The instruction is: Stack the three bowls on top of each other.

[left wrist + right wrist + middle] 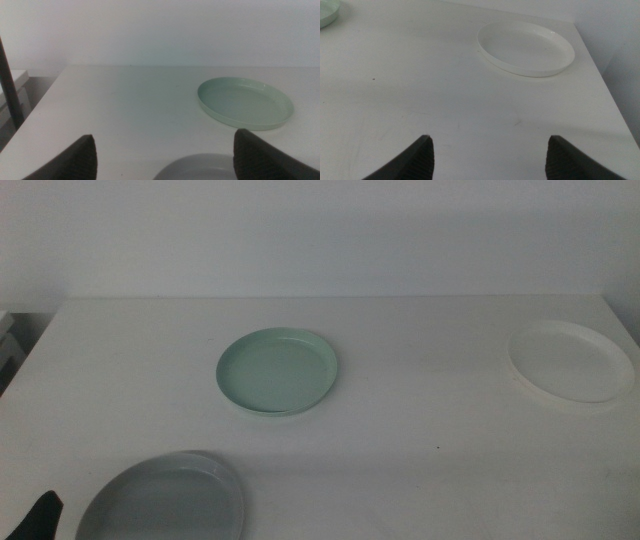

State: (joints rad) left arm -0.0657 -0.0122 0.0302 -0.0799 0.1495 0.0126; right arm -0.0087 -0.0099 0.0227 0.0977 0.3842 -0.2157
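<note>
Three shallow bowls lie apart on the white table (420, 430). The mint green bowl (277, 370) (244, 102) sits near the middle. At the right edge rests the white bowl (571, 361) (525, 47). The grey bowl (163, 500) (200, 167) lies at the front left, cut by the picture's bottom edge. My left gripper (165, 160) hangs open just left of the grey bowl; only one dark tip (38, 518) shows in the middle view. My right gripper (487, 160) is open over bare table, short of the white bowl, and is out of the middle view.
A white wall (320, 230) backs the table. A dark pole (9, 80) and a low white shelf (12, 87) stand beyond the table's left edge. The table's right edge (600, 75) runs close to the white bowl.
</note>
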